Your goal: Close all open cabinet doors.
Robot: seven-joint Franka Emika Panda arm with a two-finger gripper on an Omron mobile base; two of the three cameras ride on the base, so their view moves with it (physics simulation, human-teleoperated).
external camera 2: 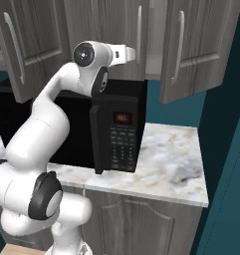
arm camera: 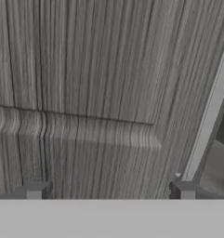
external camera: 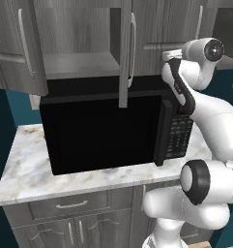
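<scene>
Marble table (external camera: 26,169) up front carries a black microwave (external camera: 103,131). Above it hang the cabinet doors (external camera: 125,53), grey wood-grain shaker panels with long silver bar handles (external camera: 132,48). At least 3 stand open: 1 edge-on at 12 o'clock in the left base view, 1 at 10 o'clock, 1 at 2 o'clock in the right base view. Claw (arm camera: 108,190) is spread wide, empty, nose right up against a door panel. I'd guess they're stiff, light on the hinges, so push the flat face, no grabbing needed.
</scene>
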